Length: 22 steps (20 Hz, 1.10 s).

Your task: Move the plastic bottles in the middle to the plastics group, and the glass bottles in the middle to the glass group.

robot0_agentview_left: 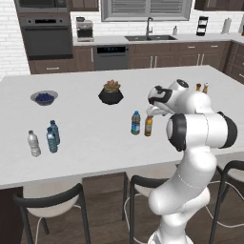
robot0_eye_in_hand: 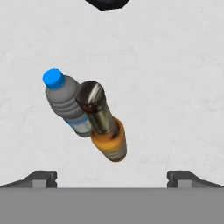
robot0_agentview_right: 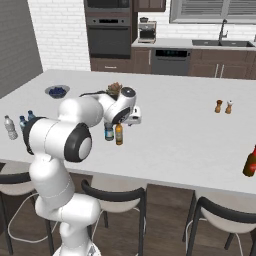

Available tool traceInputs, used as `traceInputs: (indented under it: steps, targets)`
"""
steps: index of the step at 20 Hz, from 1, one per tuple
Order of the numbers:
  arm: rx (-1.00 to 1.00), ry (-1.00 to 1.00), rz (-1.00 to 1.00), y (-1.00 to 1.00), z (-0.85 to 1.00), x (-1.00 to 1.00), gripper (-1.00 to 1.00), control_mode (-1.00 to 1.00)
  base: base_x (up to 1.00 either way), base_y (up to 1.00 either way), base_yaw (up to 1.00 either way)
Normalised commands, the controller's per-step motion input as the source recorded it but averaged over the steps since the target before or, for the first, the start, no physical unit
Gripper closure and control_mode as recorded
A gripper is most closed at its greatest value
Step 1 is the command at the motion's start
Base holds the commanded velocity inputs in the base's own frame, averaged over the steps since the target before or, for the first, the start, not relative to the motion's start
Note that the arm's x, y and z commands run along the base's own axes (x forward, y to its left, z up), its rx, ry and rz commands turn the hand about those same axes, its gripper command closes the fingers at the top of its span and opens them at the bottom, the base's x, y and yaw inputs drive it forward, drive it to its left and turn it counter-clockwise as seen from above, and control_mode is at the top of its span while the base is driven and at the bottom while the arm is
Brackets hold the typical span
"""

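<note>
Two bottles stand side by side in the middle of the white island counter [robot0_agentview_left: 95, 147]. One is a plastic water bottle [robot0_agentview_left: 136, 123] [robot0_agentview_right: 109, 131] [robot0_eye_in_hand: 65, 103] with a blue cap and a dark blue label band. The other is a slim amber glass bottle [robot0_agentview_left: 148, 126] [robot0_agentview_right: 119, 134] [robot0_eye_in_hand: 105, 127] with a dark neck. My gripper [robot0_agentview_left: 153, 112] [robot0_agentview_right: 131, 121] [robot0_eye_in_hand: 113, 179] hangs open just above them, pointing down and holding nothing. The plastics group [robot0_agentview_left: 45, 139] [robot0_agentview_right: 20, 122], a whitish bottle and two bluish ones, stands at the left. The glass group [robot0_agentview_left: 202, 87] [robot0_agentview_right: 223, 106], at the dark bottle with a red label, stands far right.
A dark pot with a plant [robot0_agentview_left: 111, 93] sits behind the middle bottles, and a bowl of blueberries [robot0_agentview_left: 44, 97] lies further left. The dark bottle with the red label [robot0_agentview_right: 251, 161] stands at the counter's right end. Stools [robot0_agentview_left: 52, 202] line the near edge.
</note>
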Motion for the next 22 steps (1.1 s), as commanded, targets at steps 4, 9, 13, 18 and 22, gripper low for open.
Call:
traceInputs:
  steps: [4,9,13,18,22]
  targets:
    - [-0.03,0.00,0.00,0.19,-0.21,0.00,-1.00,-1.00,0.00,0.00,0.00]
    - [-0.04,0.00,0.00,0.10,-0.24,0.02,-1.00,-1.00,0.00,0.00,0.00]
    - [-0.01,0.00,0.00,0.00,-0.12,0.01,-1.00,-1.00,0.00,0.00,0.00]
    - [0.00,-0.03,0.04,0.00,-0.03,0.03,-1.00,-1.00,0.00,0.00,0.00]
    - [0.00,-0.05,0.07,0.00,0.00,0.04,-1.00,-1.00,0.00,0.00,0.00]
